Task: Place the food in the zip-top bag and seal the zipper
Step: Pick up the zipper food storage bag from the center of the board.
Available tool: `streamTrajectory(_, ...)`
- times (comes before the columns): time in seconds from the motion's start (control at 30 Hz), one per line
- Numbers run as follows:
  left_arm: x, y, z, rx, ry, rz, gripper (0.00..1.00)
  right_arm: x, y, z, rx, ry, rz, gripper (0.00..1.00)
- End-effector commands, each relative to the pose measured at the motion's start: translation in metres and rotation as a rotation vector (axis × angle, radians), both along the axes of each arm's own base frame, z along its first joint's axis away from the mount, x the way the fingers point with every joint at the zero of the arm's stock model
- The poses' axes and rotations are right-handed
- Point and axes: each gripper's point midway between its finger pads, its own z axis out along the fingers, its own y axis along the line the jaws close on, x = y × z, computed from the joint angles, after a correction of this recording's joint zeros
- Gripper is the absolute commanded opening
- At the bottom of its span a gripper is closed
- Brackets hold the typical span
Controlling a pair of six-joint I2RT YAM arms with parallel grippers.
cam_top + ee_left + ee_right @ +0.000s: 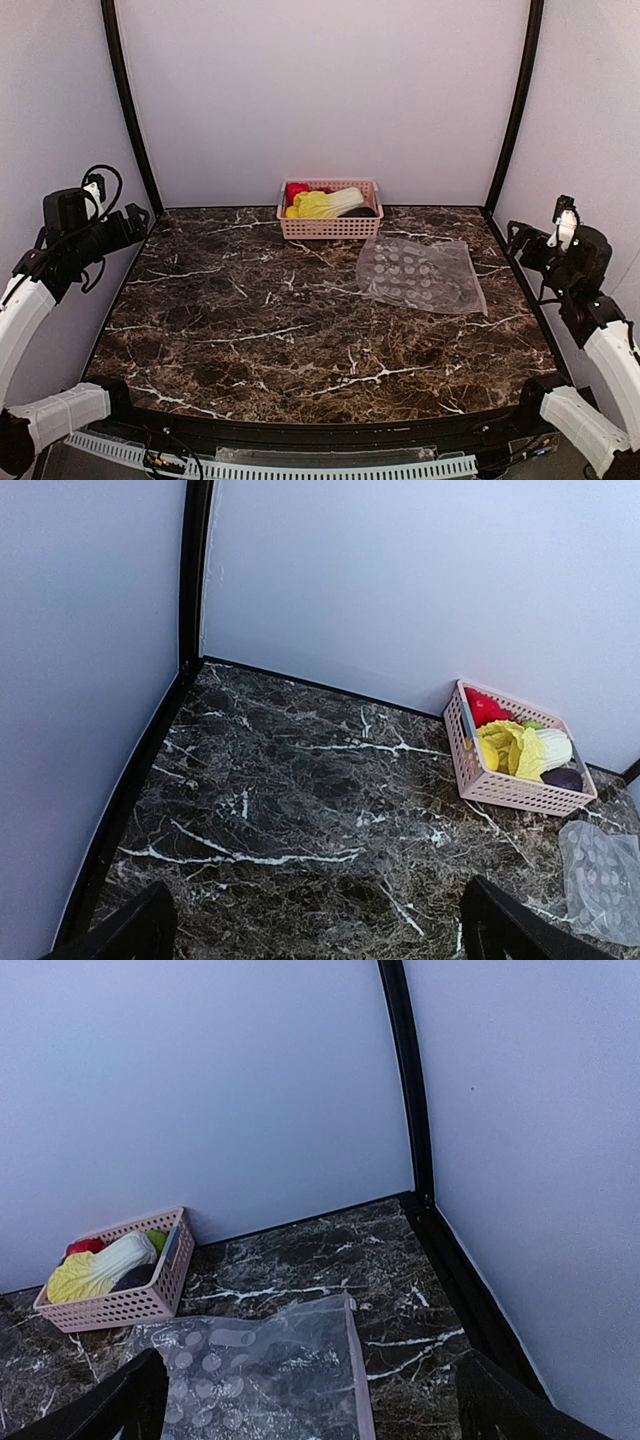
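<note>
Zero pieces bagged | food point(325, 203) all in basket point(330, 229) at back wall | bag point(420, 275) flat, looks empty, just beside basket | left gripper point(138, 218), right gripper point(520, 238) wide, empty | filling, sealing remain

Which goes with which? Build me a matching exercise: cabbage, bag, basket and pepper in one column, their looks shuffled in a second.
Column one:
1. cabbage
2. zip-top bag
3. basket
4. pepper

Column two:
a. clear, dotted, lying flat
b. pink lattice
c. yellow-green with a white stalk
d. red

Pairs: 1-c, 2-a, 3-b, 4-d.
</note>
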Motion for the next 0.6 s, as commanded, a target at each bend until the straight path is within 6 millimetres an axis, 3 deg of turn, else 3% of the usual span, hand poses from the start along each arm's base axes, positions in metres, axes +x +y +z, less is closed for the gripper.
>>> streamTrajectory(0.0,-0.013,-0.004,-0.019,0.039,0.104,-0.049,1.00,0.000,0.000,-0.005,0.034,0.081,-0.002,0.99)
streamTrajectory(0.27,-0.012,-0.014,-0.007,0.139,0.069,-0.151,1.00,0.000,0.007,-0.003,0.060,0.121,0.036,0.99)
streamTrajectory(0.37,-0.002,-0.035,0.004,0.132,0.063,-0.279,0.98,0.003,0.018,-0.010,0.083,0.162,0.092,0.99)
streamTrajectory(0.4,0.005,-0.039,0.000,0.121,0.088,-0.303,0.95,0.005,0.020,-0.015,0.094,0.188,0.099,0.99)
streamTrajectory(0.43,0.009,-0.047,0.011,0.109,0.068,-0.340,0.94,0.006,0.024,-0.020,0.100,0.215,0.120,0.99)
streamTrajectory(0.47,0.016,-0.057,0.008,0.101,0.082,-0.372,0.93,0.008,0.028,-0.027,0.108,0.245,0.145,0.99)
streamTrajectory(0.5,0.021,-0.063,0.021,0.105,0.055,-0.387,0.92,0.009,0.035,-0.034,0.117,0.272,0.183,0.99)
streamTrajectory(0.57,0.036,-0.087,0.028,0.130,0.043,-0.440,0.92,0.013,0.054,-0.054,0.135,0.348,0.283,0.99)
